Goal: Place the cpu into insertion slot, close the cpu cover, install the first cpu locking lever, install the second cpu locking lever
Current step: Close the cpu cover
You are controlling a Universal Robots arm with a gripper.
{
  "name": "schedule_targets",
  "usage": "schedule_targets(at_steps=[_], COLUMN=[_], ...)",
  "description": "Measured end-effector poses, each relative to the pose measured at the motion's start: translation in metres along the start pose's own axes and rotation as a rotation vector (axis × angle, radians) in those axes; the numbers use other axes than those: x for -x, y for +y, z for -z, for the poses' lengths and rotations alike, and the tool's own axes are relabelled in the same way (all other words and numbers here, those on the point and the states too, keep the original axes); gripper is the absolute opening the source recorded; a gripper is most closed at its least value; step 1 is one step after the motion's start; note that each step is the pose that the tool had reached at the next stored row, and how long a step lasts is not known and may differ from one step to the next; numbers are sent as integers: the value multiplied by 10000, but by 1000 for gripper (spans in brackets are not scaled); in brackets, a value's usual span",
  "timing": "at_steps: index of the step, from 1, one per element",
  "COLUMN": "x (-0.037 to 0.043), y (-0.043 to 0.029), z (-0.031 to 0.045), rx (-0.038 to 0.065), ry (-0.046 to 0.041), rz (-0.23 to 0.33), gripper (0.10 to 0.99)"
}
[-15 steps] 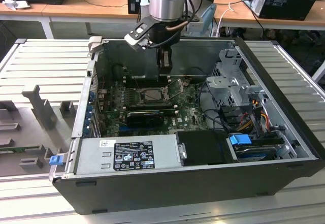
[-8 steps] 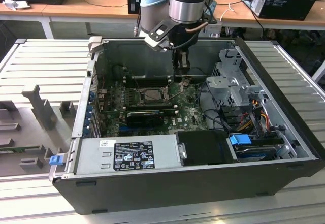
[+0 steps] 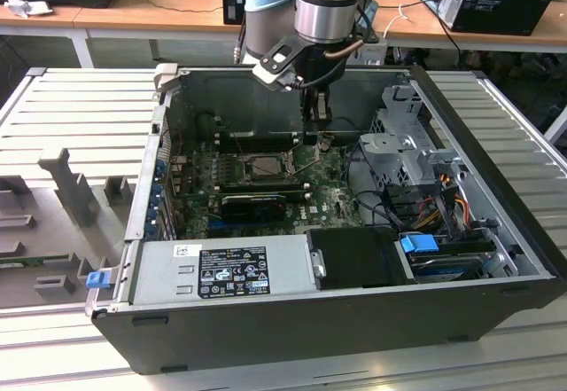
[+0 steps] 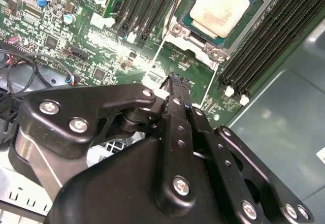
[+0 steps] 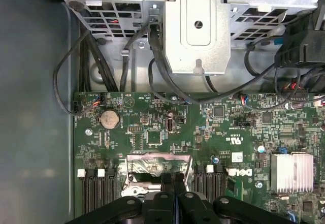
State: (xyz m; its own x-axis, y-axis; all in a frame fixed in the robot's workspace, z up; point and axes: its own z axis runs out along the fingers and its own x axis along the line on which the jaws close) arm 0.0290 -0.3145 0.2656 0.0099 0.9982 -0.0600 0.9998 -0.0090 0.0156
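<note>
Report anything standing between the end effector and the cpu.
Nothing visible does. In the second wrist view the shut end effector hangs over bare motherboard, just short of the cpu. A thin metal rod runs beside its tips, not across the gap.

The cpu (image 4: pixel 221 8) runs past the second wrist view's edge.

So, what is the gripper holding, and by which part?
Nothing. The gripper is shut and empty; the cpu sits apart on the motherboard.
</note>
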Motion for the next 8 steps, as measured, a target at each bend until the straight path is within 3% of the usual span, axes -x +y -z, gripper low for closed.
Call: schedule_targets(at_steps=[8], x=[-2], y=[38], z=[-36], rx=[1], ry=[-3], rz=[0], gripper=[106])
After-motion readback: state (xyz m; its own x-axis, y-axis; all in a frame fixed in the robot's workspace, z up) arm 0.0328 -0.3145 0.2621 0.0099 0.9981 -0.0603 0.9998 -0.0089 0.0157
